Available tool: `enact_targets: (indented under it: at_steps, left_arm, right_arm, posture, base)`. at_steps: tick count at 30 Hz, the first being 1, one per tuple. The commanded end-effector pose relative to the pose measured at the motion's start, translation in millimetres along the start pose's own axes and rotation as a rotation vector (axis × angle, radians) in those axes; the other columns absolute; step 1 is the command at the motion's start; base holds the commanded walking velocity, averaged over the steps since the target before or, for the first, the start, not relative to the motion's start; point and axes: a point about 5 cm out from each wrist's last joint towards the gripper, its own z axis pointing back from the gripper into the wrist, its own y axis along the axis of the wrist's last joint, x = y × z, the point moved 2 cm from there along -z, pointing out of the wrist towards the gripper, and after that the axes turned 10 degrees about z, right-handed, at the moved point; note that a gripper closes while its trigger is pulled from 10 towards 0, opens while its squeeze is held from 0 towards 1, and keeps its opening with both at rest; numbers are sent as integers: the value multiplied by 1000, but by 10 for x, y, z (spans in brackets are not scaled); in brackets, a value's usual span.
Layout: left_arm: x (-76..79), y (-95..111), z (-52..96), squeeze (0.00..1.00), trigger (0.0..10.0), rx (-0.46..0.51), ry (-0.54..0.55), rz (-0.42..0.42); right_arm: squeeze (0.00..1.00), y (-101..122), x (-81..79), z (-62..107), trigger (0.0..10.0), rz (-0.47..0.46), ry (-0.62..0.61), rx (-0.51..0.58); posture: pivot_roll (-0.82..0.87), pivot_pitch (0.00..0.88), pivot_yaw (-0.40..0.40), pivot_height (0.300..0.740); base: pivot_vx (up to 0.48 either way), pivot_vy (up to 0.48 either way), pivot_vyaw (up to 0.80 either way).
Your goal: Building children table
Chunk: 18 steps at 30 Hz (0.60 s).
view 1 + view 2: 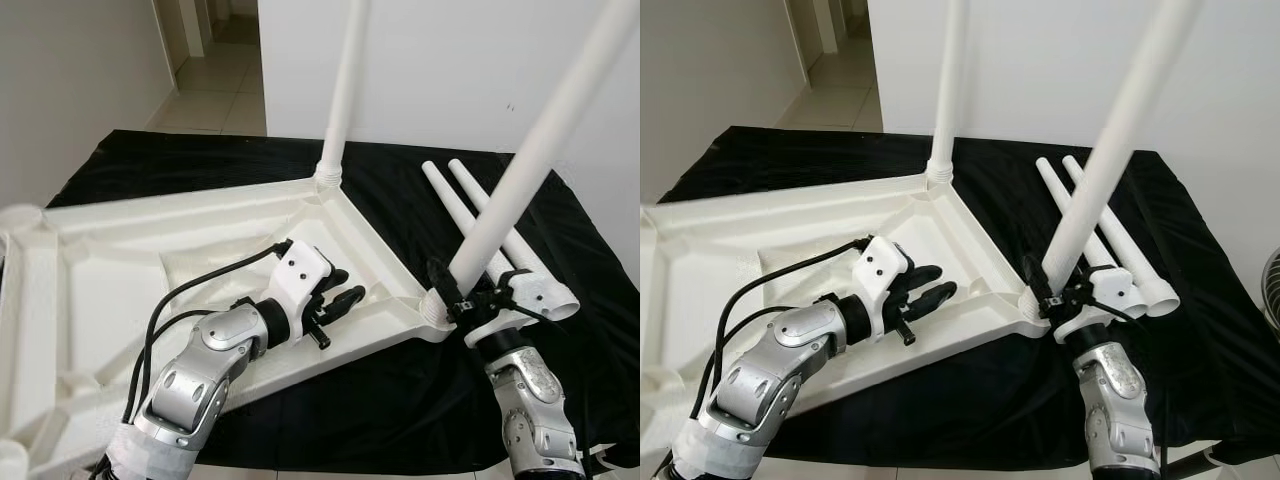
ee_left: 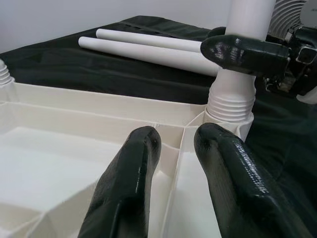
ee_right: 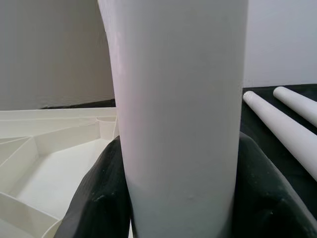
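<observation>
On the black cloth [image 1: 150, 160]: a white tabletop [image 1: 120, 250] lies upside down, ribbed underside up, across the middle and 9 o'clock side of the head views.
Far leg [image 1: 345, 80]: stands upright in the corner socket at 12 o'clock.
Near leg [image 1: 540, 140]: set in the corner socket at 4 o'clock, leaning toward 1 o'clock.
Spare legs [image 1: 470, 205]: two white tubes lie side by side on the cloth at 2 o'clock, just beyond the leaning leg.
Right gripper [image 1: 470, 300]: clamped around the base of the near leg, just above its threaded collar.
Right wrist view: the near leg [image 3: 181, 109] runs up between both black fingers [image 3: 96, 198], pressed on either side; the head views show this grip less plainly.
Left gripper [image 1: 335, 300]: over the tabletop's underside near the 4 o'clock rim, fingers slightly parted, holding nothing.
Left wrist view: its fingers [image 2: 129, 188] point at the threaded collar [image 2: 230, 101], with one right finger [image 2: 242, 52] wrapped across the leg above it.
</observation>
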Motion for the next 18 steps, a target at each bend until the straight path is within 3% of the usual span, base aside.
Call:
enact_targets:
  at_steps: [1,7,11,18]
  left_arm:
    - [28,25,-5,0,10000,1,-17,-10]
    - [33,24,-3,0,10000,-1,-18,-10]
    - [34,23,-2,0,10000,-1,-18,-9]
    - [25,25,9,0,10000,2,-5,-3]
  right_arm:
    - [0,-378,-23,173,10000,-131,-54,-167]
    - [0,-280,-106,104,10000,-28,29,-145]
    - [0,-250,-123,86,10000,-6,48,-137]
    - [0,-144,-249,20,10000,101,272,-135]
  posture:
    - [-8,67,55,740]
    - [-7,70,54,740]
    - [-5,72,53,740]
    - [-3,80,48,740]
  base:
    - [0,0,0]
    - [0,0,0]
    - [0,0,0]
    - [0,0,0]
